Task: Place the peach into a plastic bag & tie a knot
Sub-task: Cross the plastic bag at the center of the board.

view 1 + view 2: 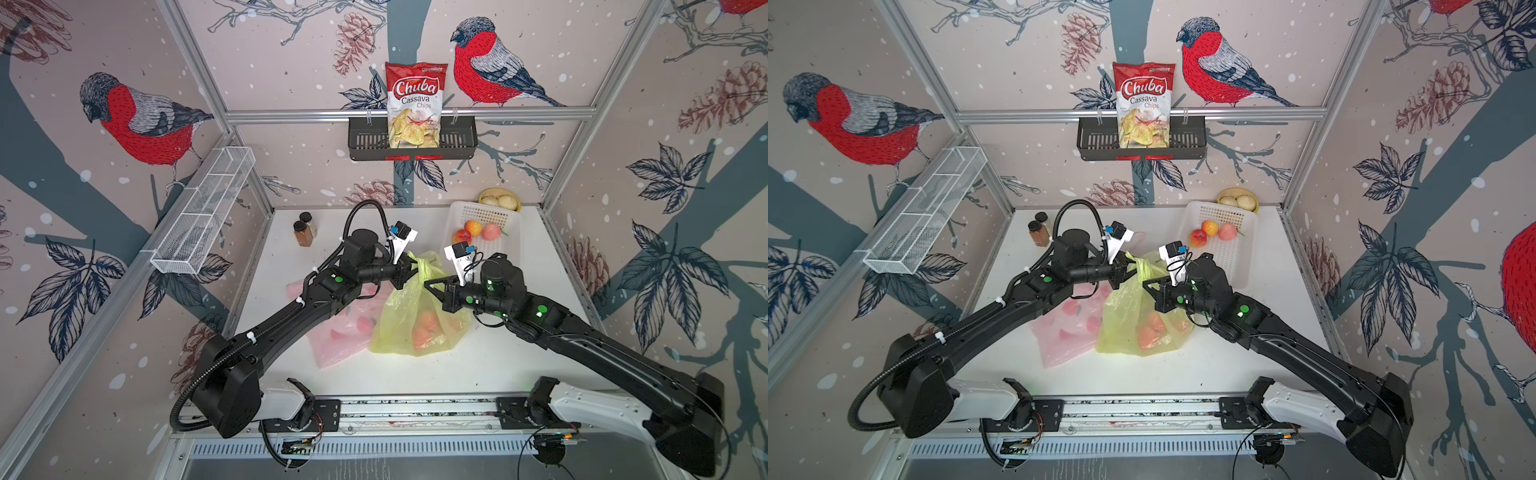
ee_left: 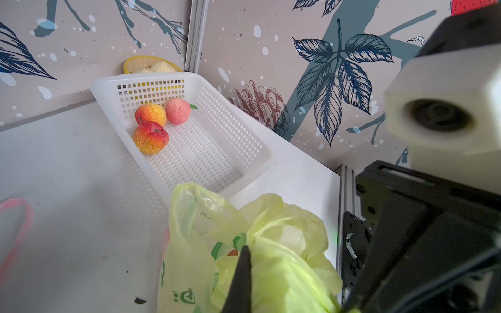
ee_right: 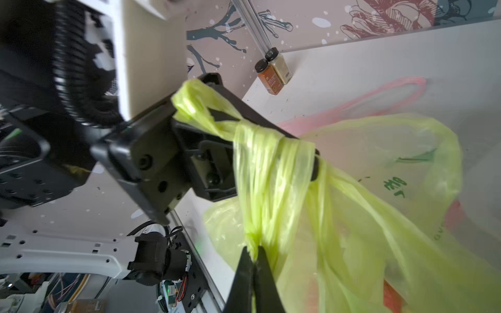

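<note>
Plastic bag [image 1: 409, 316] lies below Chuba Cassava Chips [image 1: 415, 104].

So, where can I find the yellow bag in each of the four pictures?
In a top view: the yellow bag lies mid-table, between the two arms.
In a top view: the yellow bag, also mid-table.
Left wrist view: yellow bag in the foreground, nearer than the white basket.
Right wrist view: yellow bag in the foreground, pinched by the right pincer.
Shared landmark: the pink bag, beside it in every view.

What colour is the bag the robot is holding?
The bag is yellow-green, clearest in the right wrist view.
</note>
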{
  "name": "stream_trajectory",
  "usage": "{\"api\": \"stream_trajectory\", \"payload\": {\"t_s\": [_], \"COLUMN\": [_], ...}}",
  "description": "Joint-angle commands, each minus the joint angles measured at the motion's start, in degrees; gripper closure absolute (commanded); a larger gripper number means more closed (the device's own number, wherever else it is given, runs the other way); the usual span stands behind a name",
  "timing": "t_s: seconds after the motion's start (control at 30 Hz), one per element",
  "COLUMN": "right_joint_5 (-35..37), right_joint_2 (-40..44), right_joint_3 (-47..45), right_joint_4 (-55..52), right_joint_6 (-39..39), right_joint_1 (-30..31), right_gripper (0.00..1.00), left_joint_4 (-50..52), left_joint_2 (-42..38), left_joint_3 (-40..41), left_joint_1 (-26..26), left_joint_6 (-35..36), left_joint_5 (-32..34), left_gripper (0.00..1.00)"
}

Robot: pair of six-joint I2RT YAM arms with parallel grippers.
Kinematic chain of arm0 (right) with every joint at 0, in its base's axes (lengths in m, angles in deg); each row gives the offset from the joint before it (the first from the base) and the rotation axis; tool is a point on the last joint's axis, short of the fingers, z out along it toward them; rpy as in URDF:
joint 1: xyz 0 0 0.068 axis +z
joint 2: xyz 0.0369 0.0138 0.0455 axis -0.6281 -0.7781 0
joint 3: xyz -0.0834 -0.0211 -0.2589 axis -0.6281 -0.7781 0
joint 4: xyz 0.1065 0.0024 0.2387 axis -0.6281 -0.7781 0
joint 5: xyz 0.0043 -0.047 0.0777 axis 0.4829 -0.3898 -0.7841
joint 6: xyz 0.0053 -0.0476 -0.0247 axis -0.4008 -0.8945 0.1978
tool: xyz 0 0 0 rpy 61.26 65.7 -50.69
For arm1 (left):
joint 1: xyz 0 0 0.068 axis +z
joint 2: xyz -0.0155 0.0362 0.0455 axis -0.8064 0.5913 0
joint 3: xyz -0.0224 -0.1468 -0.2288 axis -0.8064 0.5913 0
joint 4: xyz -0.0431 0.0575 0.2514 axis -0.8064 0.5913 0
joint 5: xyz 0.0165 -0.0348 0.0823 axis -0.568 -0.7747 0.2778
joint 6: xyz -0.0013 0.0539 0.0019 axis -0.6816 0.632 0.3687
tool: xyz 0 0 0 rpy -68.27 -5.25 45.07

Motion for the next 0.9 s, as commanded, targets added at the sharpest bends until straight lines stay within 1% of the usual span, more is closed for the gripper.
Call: {"api": "stream_trajectory", "payload": {"t_s": [0.0,0.13,0.3,0.43,0.57,0.7,0.87], "right_joint_5": [2.54,5.41,6.70,5.05,4.57,3.88,2.68], "right_joint_2": [-3.18,-6.69,-6.32,-6.14,-6.31,-6.43,-6.61], "right_joint_3": [1.21,3.06,2.83,2.78,3.05,3.13,3.18], "right_joint_4": [0.07,-0.15,2.77,4.02,3.97,3.84,3.59], "right_joint_6": [-1.70,-2.43,-1.47,-1.27,-1.11,-1.13,-1.40], "right_joint_1": [-0.08,-1.18,-3.77,-4.34,-4.54,-4.65,-4.52], "right_gripper": [1.00,1.00,1.00,1.00,1.00,1.00,1.00], "left_joint_4": [-2.48,-1.50,2.23,5.16,7.94,7.93,7.19], "left_joint_2": [-0.76,-1.27,-1.62,-2.46,-2.19,-2.70,-3.16], "left_joint_3": [0.05,-0.12,-0.39,-0.30,-0.76,-0.47,-0.68], "left_joint_1": [-0.19,-0.58,-1.02,-1.13,-1.12,-1.11,-1.12], "left_joint_6": [-0.76,-0.60,0.12,0.71,1.92,2.46,2.74], "left_joint_5": [-2.63,-2.75,-0.73,2.87,3.51,2.18,0.26], "left_gripper": [1.00,1.00,1.00,0.90,0.83,0.75,0.69]}}
